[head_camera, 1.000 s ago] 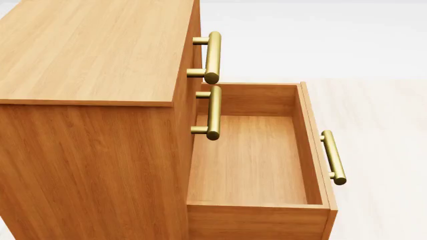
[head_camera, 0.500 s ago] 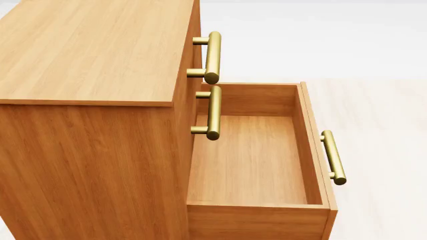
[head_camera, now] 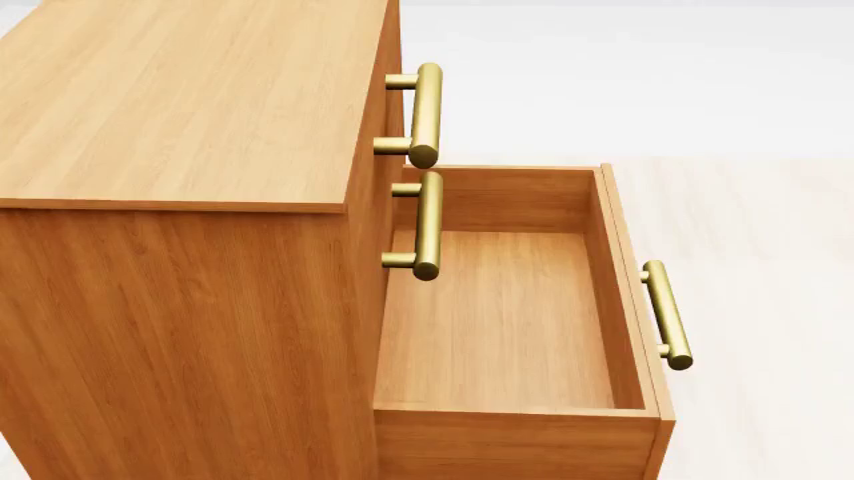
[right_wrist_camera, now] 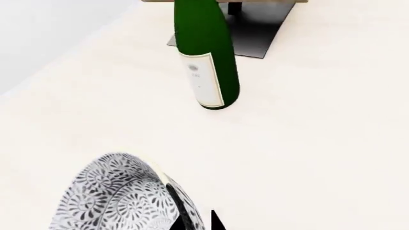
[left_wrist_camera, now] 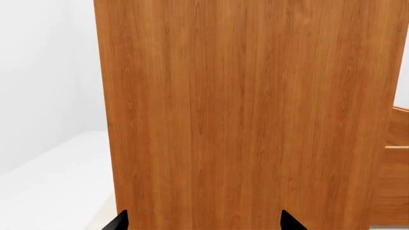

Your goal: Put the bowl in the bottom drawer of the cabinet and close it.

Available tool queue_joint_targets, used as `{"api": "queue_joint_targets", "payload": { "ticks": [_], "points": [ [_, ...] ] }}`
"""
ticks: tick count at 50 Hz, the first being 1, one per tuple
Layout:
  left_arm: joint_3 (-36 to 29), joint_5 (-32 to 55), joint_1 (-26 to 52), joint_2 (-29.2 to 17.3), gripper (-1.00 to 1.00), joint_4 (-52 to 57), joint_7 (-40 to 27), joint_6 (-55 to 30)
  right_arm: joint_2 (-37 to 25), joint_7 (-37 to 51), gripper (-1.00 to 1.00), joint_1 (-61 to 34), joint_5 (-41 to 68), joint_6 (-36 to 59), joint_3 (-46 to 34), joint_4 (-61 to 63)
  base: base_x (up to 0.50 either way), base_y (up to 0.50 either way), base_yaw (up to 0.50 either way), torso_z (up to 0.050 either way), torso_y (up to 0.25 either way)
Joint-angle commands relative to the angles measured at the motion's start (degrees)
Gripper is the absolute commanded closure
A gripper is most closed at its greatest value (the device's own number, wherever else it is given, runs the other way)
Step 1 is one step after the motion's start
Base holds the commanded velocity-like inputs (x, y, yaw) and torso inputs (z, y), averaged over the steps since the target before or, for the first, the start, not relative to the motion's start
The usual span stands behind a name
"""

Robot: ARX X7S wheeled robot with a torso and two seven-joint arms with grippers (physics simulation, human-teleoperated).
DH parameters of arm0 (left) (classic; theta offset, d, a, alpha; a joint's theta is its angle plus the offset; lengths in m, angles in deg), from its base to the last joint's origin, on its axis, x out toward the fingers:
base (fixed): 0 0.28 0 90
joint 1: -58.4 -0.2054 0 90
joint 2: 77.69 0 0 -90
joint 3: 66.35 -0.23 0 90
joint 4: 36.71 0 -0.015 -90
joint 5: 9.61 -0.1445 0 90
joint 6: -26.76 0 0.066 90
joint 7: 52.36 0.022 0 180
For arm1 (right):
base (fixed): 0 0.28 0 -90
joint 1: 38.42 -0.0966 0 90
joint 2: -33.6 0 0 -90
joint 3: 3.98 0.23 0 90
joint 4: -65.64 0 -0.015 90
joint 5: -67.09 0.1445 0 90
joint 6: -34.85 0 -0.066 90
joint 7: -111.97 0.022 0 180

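While the bottom drawer (head_camera: 501, 330) stands pulled out and bare, the bowl (right_wrist_camera: 118, 196) hangs well apart above a pale surface, its rim pinched by the right gripper (right_wrist_camera: 195, 223); the left gripper (left_wrist_camera: 201, 223) spreads wide, holding nothing, facing the cabinet (left_wrist_camera: 249, 110) side.

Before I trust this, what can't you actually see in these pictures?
- Right gripper: cut off by the right wrist view's edge; its hold on the bowl is unclear.
- Left gripper: only two tips show.
- Head view: no arms or bowl, just the bottom drawer, open.
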Motion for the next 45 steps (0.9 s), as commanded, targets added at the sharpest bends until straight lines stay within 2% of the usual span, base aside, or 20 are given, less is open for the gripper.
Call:
{"api": "queue_joint_targets", "payload": {
  "ticks": [1, 9, 23, 29, 45],
  "points": [
    [-0.15, 0.26, 0.26, -0.10, -1.00, -0.58, 0.05, 0.45, -1.55, -1.67, 1.00, -2.17, 0.20, -0.30, -6.34, 10.00, 0.00, 0.00, 0.00, 0.000, 0.000],
    [-0.22, 0.70, 0.26, -0.27, -1.00, -0.90, 0.22, 0.97, -4.02, -1.44, 1.00, -7.78, -0.80, 1.40, -13.35, 13.24, 0.00, 0.00, 0.00, 0.000, 0.000],
    [-0.51, 0.92, 0.18, -0.57, -1.00, -0.84, 0.35, 1.48, -4.89, -2.39, 1.00, -22.11, -2.18, 2.60, -26.21, 8.77, 0.00, 0.00, 0.00, 0.000, 0.000],
    [-0.64, 0.82, 0.12, -0.73, -1.00, -0.70, 0.32, 1.57, -4.34, -4.17, 1.00, -29.77, -4.57, -0.48, -33.73, 0.30, 0.00, 0.00, 0.00, 0.000, 0.000],
    [-0.77, 1.07, 0.30, -0.90, -1.00, -0.61, 0.01, 1.32, 0.19, -10.24, 1.00, -43.20, -6.45, -8.48, -42.31, -20.81, 0.00, 0.00, 0.00, 0.000, 0.000]
  ]
}}
